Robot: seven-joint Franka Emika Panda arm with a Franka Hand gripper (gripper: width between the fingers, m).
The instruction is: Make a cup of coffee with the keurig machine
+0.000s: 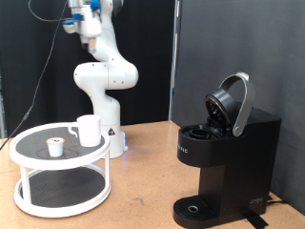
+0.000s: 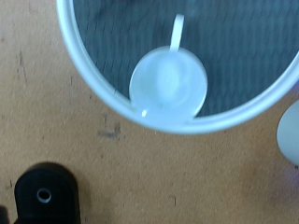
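Here, the small white ceramic mug is seen standing on the top shelf of a round white two-tier stand, beside a tiny orange-rimmed pod, well apart from the boxy black coffee maker with its domed lid raised. The gripper is shown at the top; its state cannot be told. The mug is judged rigid, smooth and breakable, best taken at rim or handle.

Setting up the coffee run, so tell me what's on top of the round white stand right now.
On the round white stand sit the cup and a small white pod with an orange rim. The lower shelf shows nothing, though the upper tier partly hides it.
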